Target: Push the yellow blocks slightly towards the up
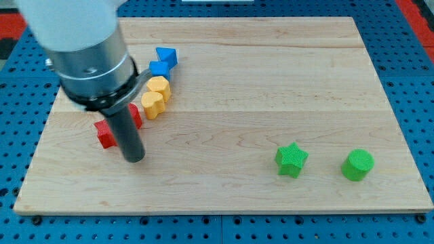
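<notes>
- Pale wood board lay on a blue pegboard surface; all blocks sat on the board.
- Arm came in from the view's top left, a grey and black cylinder ending in the dark rod.
- My tip rested on the board at the view's left, below and slightly left of the yellow blocks, apart from them.
- No gripper was fitted, so nothing was grasped or clenched; the rod only stood on the wood.
- Red block sat just beside the rod on its left, partly hidden; contact could not be told. Shape unclear.
- A second red block showed just right of the rod, mostly hidden by it; shape not readable.
- Lower yellow block lay above and right of my tip, rounded in outline; exact shape unclear.
- Upper yellow block touched the lower yellow one, stacked toward the view's top right in a short diagonal.
- Lower blue block touched the upper yellow block at its top edge.
- Upper blue block sat just beside the lower blue one, angular in shape, toward the view's top.
- Green star block lay well apart, at the view's lower right.
- Green cylinder block stood near the star, further right, not touching it.
</notes>
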You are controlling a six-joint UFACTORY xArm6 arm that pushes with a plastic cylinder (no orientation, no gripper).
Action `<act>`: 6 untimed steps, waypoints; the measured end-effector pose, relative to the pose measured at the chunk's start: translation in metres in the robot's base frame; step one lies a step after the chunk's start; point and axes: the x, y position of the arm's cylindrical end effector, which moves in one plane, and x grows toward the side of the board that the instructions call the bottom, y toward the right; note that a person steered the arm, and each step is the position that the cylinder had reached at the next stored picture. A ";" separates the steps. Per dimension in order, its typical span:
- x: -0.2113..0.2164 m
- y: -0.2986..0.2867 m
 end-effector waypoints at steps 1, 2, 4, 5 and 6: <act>-0.050 0.000; -0.090 -0.004; -0.118 0.001; -0.114 0.007; -0.086 0.033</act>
